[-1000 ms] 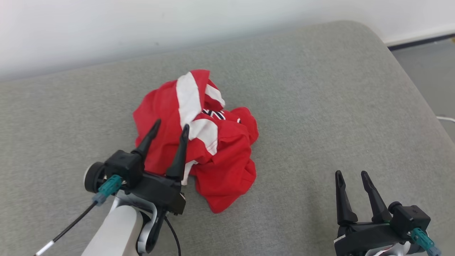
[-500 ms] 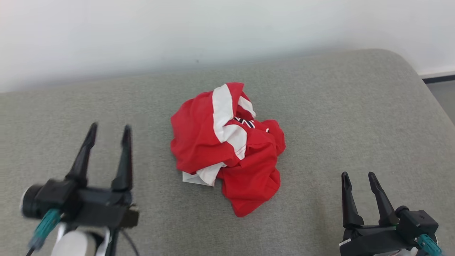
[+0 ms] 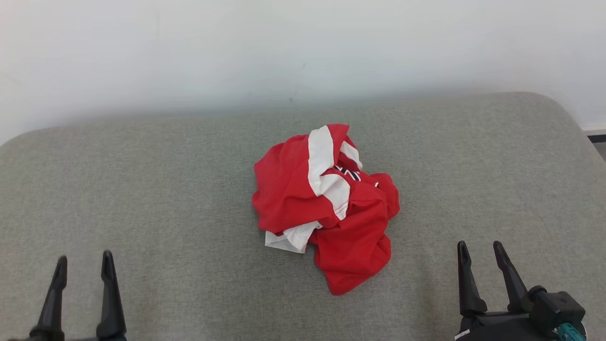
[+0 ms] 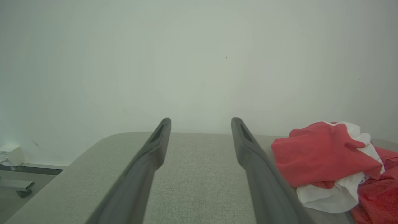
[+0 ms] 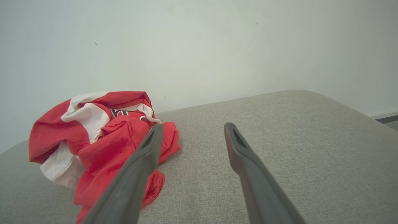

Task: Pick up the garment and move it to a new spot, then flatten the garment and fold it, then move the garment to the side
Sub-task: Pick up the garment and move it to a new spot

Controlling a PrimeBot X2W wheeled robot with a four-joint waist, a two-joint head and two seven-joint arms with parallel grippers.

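garment (image 3: 326, 208) looks light, limp and crumpled, so I'd pinch the raised red fold on top; left end effector (image 3: 84, 257) and right end effector (image 3: 479, 244) both open, empty.

Red-and-white garment (image 3: 326, 208), grey cushion (image 3: 142, 189)

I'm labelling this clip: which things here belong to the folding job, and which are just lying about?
Job: red-and-white garment; grey cushion under it; left gripper and right gripper, both open.
Lying about: white box; grey wheeled bar, both beyond the cushion.
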